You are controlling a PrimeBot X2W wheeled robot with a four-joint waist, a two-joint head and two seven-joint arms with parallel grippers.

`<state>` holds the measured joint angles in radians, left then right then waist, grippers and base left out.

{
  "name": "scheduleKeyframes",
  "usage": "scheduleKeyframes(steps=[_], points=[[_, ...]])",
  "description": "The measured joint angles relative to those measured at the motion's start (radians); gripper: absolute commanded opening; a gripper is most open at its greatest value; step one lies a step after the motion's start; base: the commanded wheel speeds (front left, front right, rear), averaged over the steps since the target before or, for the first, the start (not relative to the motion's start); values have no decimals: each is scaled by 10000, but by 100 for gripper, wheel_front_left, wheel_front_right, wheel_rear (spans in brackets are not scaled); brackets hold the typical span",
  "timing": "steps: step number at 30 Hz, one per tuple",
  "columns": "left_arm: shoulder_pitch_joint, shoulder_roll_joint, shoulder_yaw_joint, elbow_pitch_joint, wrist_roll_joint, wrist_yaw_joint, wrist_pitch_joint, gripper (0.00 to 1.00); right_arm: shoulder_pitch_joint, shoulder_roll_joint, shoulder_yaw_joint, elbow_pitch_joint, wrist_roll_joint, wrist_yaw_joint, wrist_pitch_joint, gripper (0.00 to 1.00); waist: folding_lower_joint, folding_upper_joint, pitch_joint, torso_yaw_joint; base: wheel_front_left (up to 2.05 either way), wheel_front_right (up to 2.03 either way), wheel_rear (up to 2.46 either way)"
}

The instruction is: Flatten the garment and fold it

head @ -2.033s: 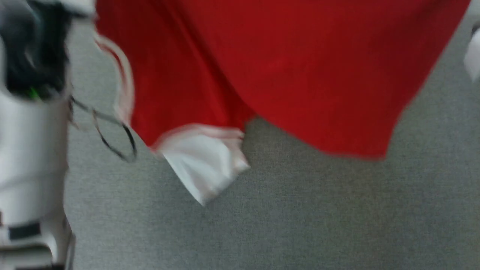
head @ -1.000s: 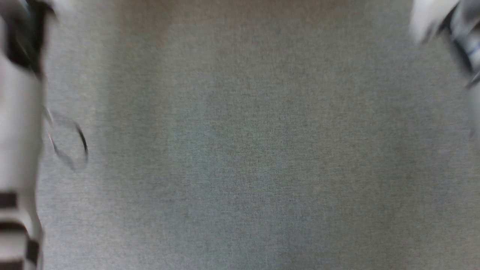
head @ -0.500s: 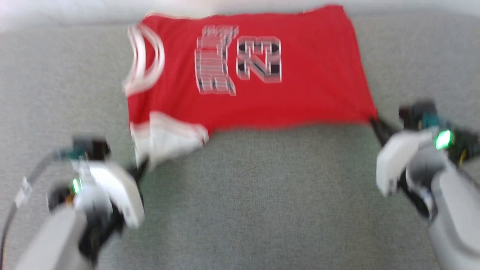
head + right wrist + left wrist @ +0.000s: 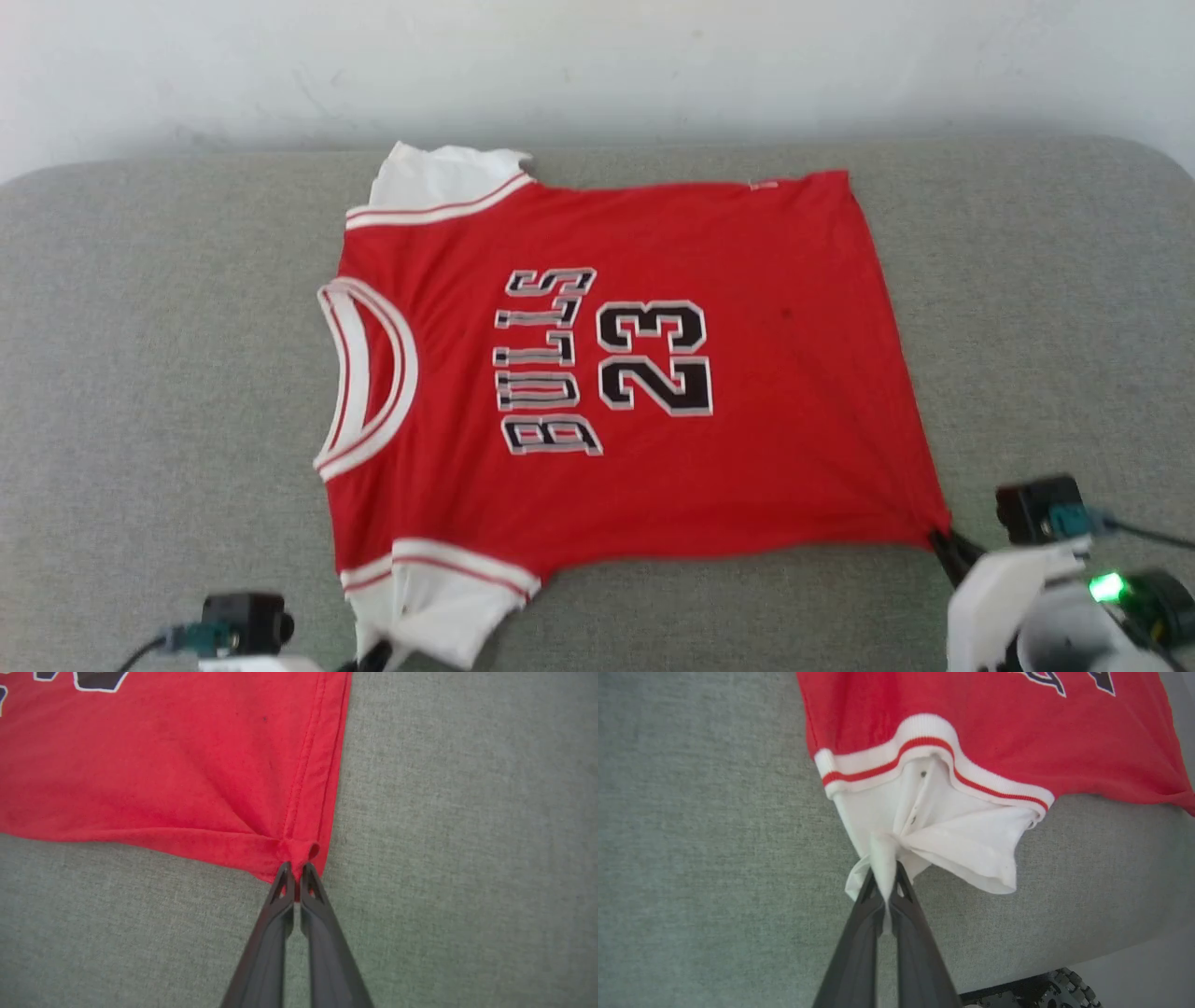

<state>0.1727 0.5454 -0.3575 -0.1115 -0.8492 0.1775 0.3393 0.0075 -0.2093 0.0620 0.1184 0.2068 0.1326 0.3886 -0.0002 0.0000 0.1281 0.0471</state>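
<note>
Jersey (image 4: 653, 373) lay face up, spread nearly flat on the grey fabric-covered worktop (image 4: 1027, 327), collar toward the robot's left and hem toward its right. The left gripper (image 4: 883, 882) was pinched tight on the near white sleeve (image 4: 943, 826), which sat bunched and creased. The right gripper (image 4: 293, 870) was clamped on the near hem corner (image 4: 299, 851). Flattening looked mostly done to me, bar that sleeve; no fold had been made yet.

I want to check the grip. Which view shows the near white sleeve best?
The left wrist view: the sleeve lies large there, bunched, pinched by the left gripper. The head view shows it small at the bottom edge. The right wrist view shows the shirt at its red hem corner.
</note>
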Motion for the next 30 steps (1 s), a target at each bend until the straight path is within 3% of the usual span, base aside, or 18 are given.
scheduleKeyframes(steps=[3, 6, 15, 21, 30], points=[[570, -36, 56, -199, 48, 163, -418, 0, 751, 336, -502, -550, -88, 0, 65, 0, 0, 0, -43, -8, 0, 0, 0], [736, -265, 244, -274, 364, 178, -1494, 0, 1226, 715, -834, -940, -163, 2, -278, 0, 1, 0, -26, 7, 0, 0, 0], [-942, -851, 25, 336, 3292, 184, -5298, 0, 1031, 1035, -794, -848, -596, 0, -2621, 0, 3, 0, 184, 32, 0, 0, 0], [-2608, -1030, -125, 1083, 4113, 115, -5680, 0, -188, 930, -439, -734, -851, 0, -2654, 0, 3, 0, 495, -13, 0, 0, 0], [-5273, -890, -155, 2449, 4370, -648, -5467, 0, -2048, 326, -184, -199, -970, 0, -1498, 0, 4, 0, 1245, -68, 0, 0, 0]])
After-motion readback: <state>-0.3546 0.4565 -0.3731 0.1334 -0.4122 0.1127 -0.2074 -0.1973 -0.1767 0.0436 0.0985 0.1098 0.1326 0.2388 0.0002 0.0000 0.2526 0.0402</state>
